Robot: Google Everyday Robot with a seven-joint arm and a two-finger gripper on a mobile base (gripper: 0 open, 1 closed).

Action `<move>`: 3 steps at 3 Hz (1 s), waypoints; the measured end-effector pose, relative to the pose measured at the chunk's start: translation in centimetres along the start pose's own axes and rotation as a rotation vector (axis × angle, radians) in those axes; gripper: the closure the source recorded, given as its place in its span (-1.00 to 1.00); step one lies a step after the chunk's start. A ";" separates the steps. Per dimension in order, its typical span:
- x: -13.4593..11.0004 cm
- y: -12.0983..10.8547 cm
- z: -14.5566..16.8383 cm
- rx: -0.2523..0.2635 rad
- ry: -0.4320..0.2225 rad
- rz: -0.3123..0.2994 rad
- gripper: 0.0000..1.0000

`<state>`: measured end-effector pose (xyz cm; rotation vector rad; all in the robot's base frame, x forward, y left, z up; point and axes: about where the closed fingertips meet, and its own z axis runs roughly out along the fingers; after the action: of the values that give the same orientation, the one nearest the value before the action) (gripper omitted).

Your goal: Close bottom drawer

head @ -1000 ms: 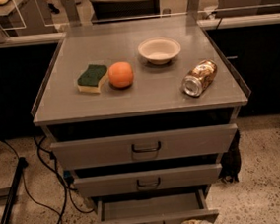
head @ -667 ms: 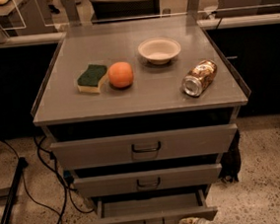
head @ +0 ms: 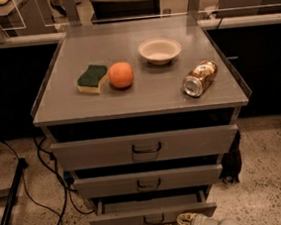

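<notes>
Bottom drawer: I see the bottom drawer (head: 126, 219), the lowest of three grey fronts, standing open toward me, with a dark gap behind its front. Its small loop handle (head: 154, 218) sits mid-front.
End effector: my end effector (head: 187, 221) is at the near edge of the view, just right of that handle and close to the drawer front's lower edge. It is closed; I cannot tell whether it touches.
Other drawers: the middle drawer (head: 186, 177) and top drawer (head: 193, 142) sit above it.
Worktop: the grey worktop (head: 144, 96) carries a green sponge (head: 92, 78), an orange (head: 121, 75) just to its right, a white bowl (head: 159, 50) farther back, and a can (head: 200, 78) lying on its side at the right.
Floor: dark cables (head: 47, 166) trail on the left.
</notes>
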<state>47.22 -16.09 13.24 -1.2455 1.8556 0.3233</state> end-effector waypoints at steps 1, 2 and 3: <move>-0.5 -1.0 1.0 0.006 -0.007 -0.011 1.00; -0.7 -1.8 1.8 0.007 -0.010 -0.018 1.00; -2.1 -4.0 6.9 -0.028 -0.017 -0.053 1.00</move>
<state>54.43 -12.32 11.64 -1.3049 1.8061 0.3311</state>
